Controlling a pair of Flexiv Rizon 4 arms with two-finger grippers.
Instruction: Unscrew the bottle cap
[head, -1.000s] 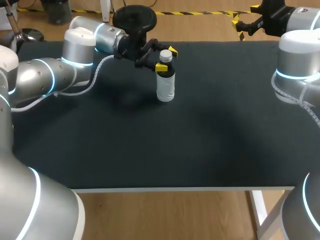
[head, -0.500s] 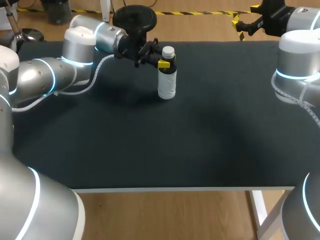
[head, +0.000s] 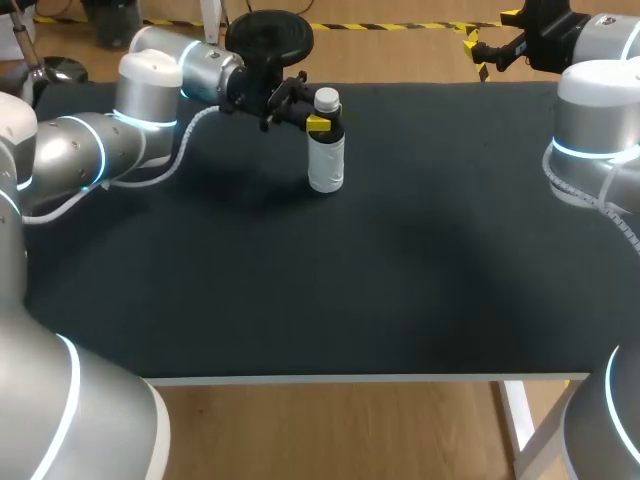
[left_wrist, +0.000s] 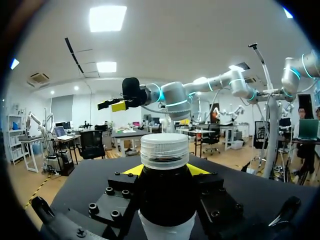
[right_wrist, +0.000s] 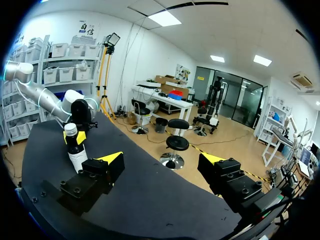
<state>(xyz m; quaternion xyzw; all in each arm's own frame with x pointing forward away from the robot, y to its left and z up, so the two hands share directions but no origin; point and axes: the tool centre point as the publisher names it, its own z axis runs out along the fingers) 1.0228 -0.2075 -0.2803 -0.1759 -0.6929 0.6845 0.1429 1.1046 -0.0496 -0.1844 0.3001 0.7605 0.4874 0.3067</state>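
Overhead, the bottle (head: 327, 160) is seen upright on the far table (head: 400, 280), neck clasped by the left gripper (head: 322, 123). Left wrist: the ribbed cap (left_wrist: 164, 150) is judged the grippy hold, the body light. Right wrist: the right gripper (right_wrist: 161, 161) is spread wide, well apart.

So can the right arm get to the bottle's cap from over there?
Probably yes. The cap sticks up bare above the left hand, which grips the bottle lower down, and the right hand is open with only bare table between.
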